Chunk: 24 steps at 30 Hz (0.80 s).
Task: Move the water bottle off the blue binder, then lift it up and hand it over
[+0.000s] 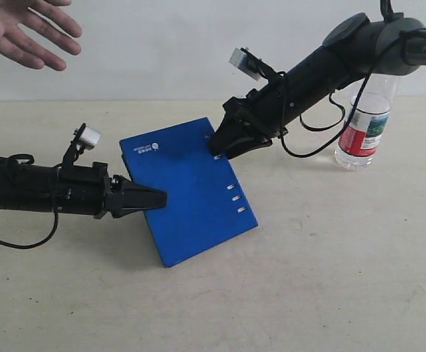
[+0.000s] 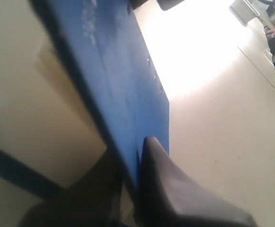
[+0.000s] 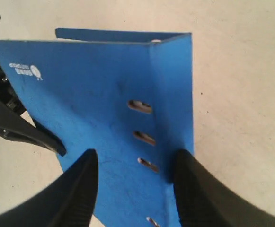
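Note:
The blue binder (image 1: 187,191) is tilted, its left edge raised off the table, with my left gripper (image 1: 156,198) shut on that edge. In the left wrist view the cover (image 2: 123,71) runs edge-on between the closed fingers of the left gripper (image 2: 136,163). My right gripper (image 1: 220,149) is partly closed at the binder's far corner by the rivet holes. In the right wrist view the right gripper (image 3: 135,156) has its fingers partly closed at the binder's edge. The water bottle (image 1: 363,132) stands upright on the table at the right, off the binder; its cap is hidden behind the right arm.
A person's open hand (image 1: 29,29) reaches in at the top left, above the left arm. The beige table (image 1: 330,279) extends in front and to the right of the binder. The left gripper's fingers (image 3: 31,135) show at the binder's edge in the right wrist view.

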### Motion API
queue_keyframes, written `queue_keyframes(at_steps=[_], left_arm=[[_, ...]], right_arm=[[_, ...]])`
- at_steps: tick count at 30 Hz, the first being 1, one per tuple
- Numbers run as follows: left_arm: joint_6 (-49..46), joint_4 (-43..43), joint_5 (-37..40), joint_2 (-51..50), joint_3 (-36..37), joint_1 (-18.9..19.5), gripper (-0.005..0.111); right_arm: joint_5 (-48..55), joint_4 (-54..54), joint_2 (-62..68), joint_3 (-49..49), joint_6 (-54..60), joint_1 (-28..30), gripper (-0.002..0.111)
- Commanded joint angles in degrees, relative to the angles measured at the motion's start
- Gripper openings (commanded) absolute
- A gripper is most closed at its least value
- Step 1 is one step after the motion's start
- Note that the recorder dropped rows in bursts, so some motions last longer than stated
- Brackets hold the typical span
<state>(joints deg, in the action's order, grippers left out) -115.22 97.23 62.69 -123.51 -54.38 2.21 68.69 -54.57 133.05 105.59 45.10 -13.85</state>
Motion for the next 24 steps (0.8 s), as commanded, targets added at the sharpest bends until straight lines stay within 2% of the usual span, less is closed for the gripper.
queue_keyframes(at_steps=[1, 6, 10, 12, 18, 22, 24], left_arm=[[-2.79, -0.81, 2.41, -0.08, 0.09, -0.54, 0.004], [-2.79, -0.65, 7.01, 1.02, 1.37, 1.0, 0.004], [-3.38, -0.65, 7.27, 2.73, 2.32, 3.38, 0.004], [-3.49, -0.99, 7.27, 3.58, 2.71, 4.34, 0.004], [-3.93, -3.26, 7.27, 5.06, 2.82, 5.2, 0.004], [-4.28, -3.4, 7.27, 5.06, 2.82, 5.2, 0.004], [-4.3, -3.55, 7.27, 5.06, 2.82, 5.2, 0.004]], right_arm=[[1.28, -0.94, -1.58, 0.21, -0.23, 0.68, 0.043], [1.28, 5.55, -4.34, 0.21, 0.8, 3.09, 0.045], [1.28, 8.96, -6.01, 0.21, 1.31, 4.3, 0.07], [1.28, 9.09, -6.1, 0.21, 1.72, 4.18, 0.077], [1.28, 6.77, -5.69, -3.14, 4.74, 4.09, 0.073], [1.28, 0.1, -5.69, -6.55, 11.43, 4.09, 0.073], [1.28, -5.69, -5.69, -8.88, 18.49, 4.09, 0.073]])
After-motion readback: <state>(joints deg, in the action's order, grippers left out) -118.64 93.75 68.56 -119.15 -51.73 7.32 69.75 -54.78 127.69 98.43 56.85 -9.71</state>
